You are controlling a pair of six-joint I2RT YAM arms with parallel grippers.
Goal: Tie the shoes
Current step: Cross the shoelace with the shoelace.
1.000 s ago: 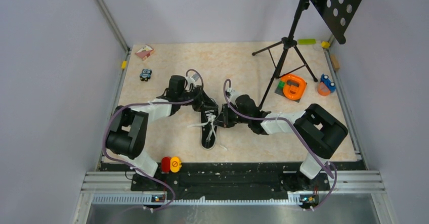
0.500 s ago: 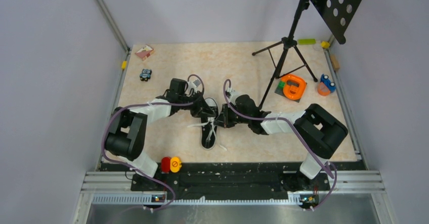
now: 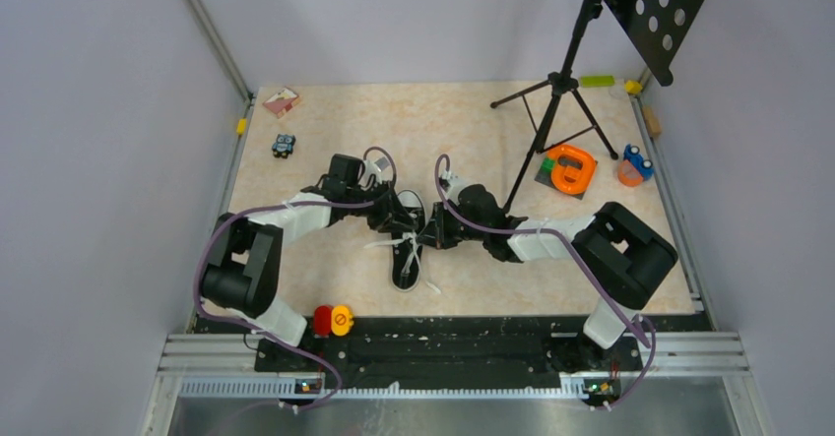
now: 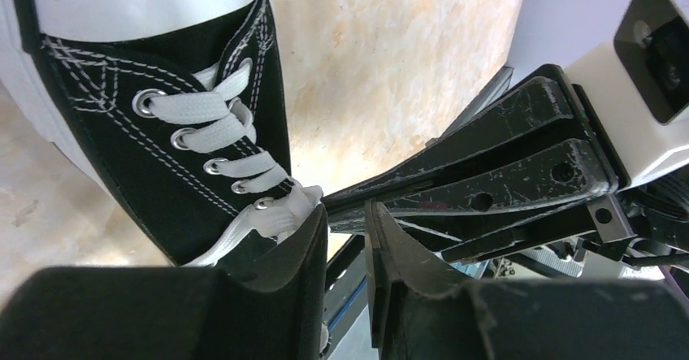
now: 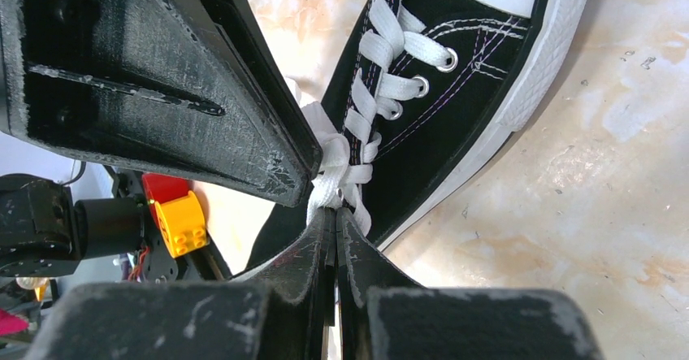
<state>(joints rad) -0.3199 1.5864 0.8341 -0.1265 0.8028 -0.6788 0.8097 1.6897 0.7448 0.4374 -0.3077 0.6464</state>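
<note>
Black canvas sneaker (image 3: 406, 259) sits mid-table (image 3: 473, 131), lying along the 12–6 line. I think the toe is at 12, but the arms cover a lot of it from the top view.

Right gripper (image 5: 335, 214) comes in from 3 o'clock, fingers pressed together on a bunch of the white laces (image 5: 382, 59) at the top eyelets. The lace comes out right at the tips, so it's a shallow pinch.

Left gripper (image 4: 347, 214) comes in from 9–10 o'clock with a narrow gap between the fingers. I see nothing in that gap. Lace is bunched against the outside of one finger, not between them.

Loose strands trail off the shoe toward 9 and toward 5.

Risks as I read it:
- Tip-only pinch on the right: any pull off-axis and the lace slides out, and the loop is lost.
- Nothing pins the shoe down. A hard pull from either side would drag or roll it rather than tighten anything.
- The two sets of fingers are nearly touching over the eyelets. A small closing error would knock one into the other.
- If the left closes where it is, it likely catches canvas or the wrong strand, since the lace sits outside the gap.
</note>
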